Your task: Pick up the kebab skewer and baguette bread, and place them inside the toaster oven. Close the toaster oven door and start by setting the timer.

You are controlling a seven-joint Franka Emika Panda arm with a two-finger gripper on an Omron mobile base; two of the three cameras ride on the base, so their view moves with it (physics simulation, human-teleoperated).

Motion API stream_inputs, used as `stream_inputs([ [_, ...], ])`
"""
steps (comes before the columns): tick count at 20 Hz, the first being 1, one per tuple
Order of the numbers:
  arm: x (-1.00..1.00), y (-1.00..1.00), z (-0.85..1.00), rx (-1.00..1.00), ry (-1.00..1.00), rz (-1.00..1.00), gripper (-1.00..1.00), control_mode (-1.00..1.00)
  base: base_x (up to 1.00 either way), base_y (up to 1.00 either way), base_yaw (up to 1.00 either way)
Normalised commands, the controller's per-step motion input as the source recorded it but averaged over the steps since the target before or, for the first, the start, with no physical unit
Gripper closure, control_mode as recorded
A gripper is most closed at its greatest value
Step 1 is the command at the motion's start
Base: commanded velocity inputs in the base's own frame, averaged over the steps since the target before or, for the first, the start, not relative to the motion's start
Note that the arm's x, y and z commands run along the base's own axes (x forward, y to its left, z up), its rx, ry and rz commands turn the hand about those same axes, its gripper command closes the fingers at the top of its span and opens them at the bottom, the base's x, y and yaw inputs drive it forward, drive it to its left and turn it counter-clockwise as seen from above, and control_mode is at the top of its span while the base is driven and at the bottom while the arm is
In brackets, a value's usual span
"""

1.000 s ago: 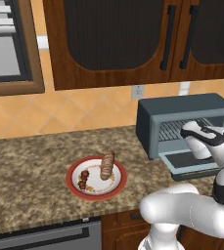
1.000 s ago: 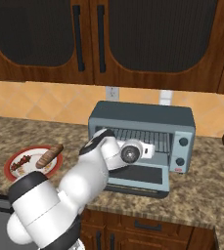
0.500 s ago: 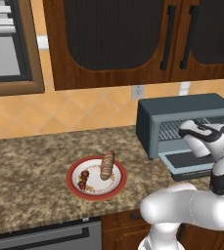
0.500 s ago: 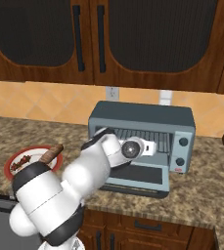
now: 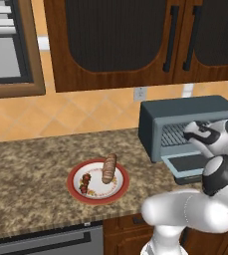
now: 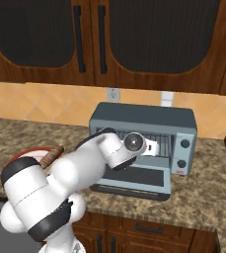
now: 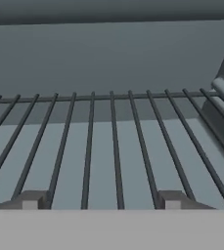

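Note:
The blue-grey toaster oven point(image 5: 185, 110) stands at the right of the counter with its door point(image 6: 134, 179) dropped open and flat. My gripper point(image 7: 103, 200) reaches into the oven mouth just above the wire rack point(image 7: 113, 141); its fingertips point(image 7: 33, 199) stand wide apart with nothing between them, so it is open. The same gripper point(image 6: 156, 147) points into the cavity in the right base view. The baguette bread point(image 5: 109, 168) and the kebab skewer point(image 5: 86, 183) lie side by side on a red-rimmed plate point(image 5: 73, 174) to the oven's left.
Dark wooden cabinets point(image 5: 120, 45) hang above the granite counter point(image 5: 31, 164). The oven's knob panel point(image 6: 185, 144) is on its right side. My bulky white arm point(image 6: 60, 183) stands between the plate and the oven. A wall outlet point(image 5: 139, 93) sits on the backsplash.
The arm's elbow has swung slightly while the hand stays at the oven mouth, a touch higher. The plate, loaf and skewer have not moved.

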Motion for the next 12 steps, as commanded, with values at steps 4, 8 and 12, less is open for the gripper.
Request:
stream_inputs([
  [4, -0.87, -0.05, -0.82, 0.05, 0.01, 0.0, -1.0, -1.0, 0.0, 0.0, 0.0],
  [8, -0.86, 0.0, -0.8, 0.01, 0.04, 0.0, -1.0, -1.0, 0.0, 0.0, 0.0],
  [12, -0.81, 0.0, -0.84, 0.0, 0.11, 0.0, -1.0, -1.0, 0.0, 0.0, 0.0],
])
